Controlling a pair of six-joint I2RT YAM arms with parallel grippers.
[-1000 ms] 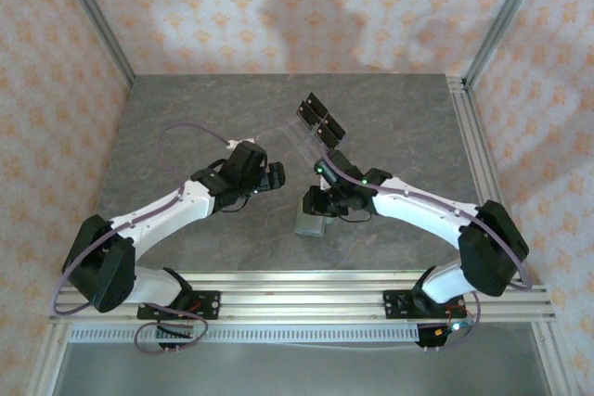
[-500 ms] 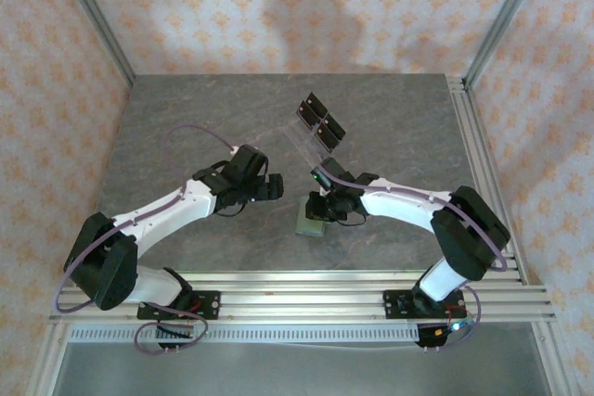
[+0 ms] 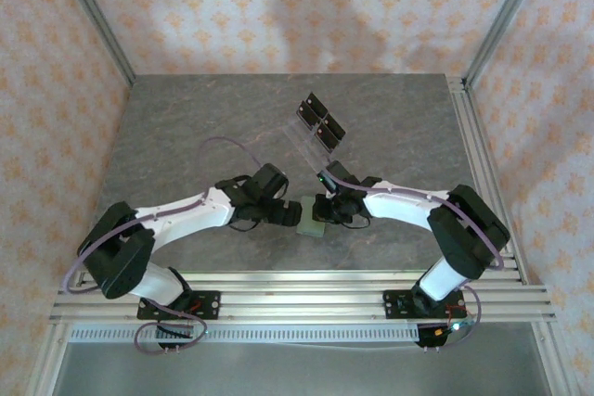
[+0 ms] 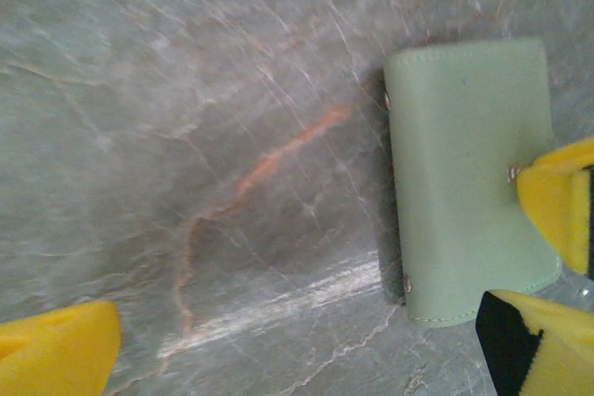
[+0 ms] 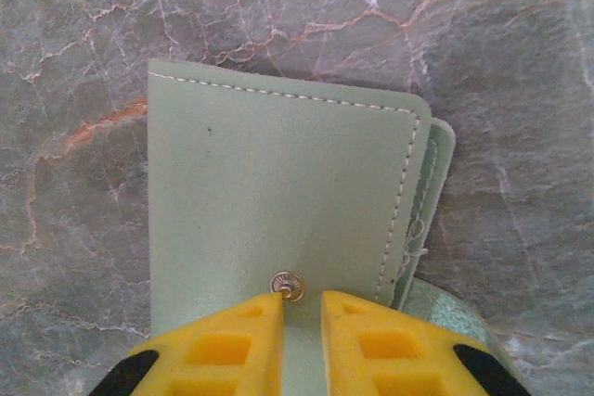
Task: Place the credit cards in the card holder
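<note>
The card holder is a sage-green wallet lying flat on the table between the two arms. Seen from the right wrist, the card holder has a metal snap at its near edge. My right gripper is shut on the green flap by that snap. My right gripper sits over the wallet's right side. My left gripper stands open just left of the wallet. From the left wrist, the card holder lies right of centre, and my left gripper has bare table between its fingers. The credit cards are out of view.
A clear stand with black rectangles stands behind the wallet, towards the back middle of the grey marble table. Aluminium rails run along the table's near edge and its right side. Patterned walls enclose the table.
My left arm has reached right and forward until its open gripper is beside the wallet. My right gripper has drawn its fingers together on the wallet's flap.
</note>
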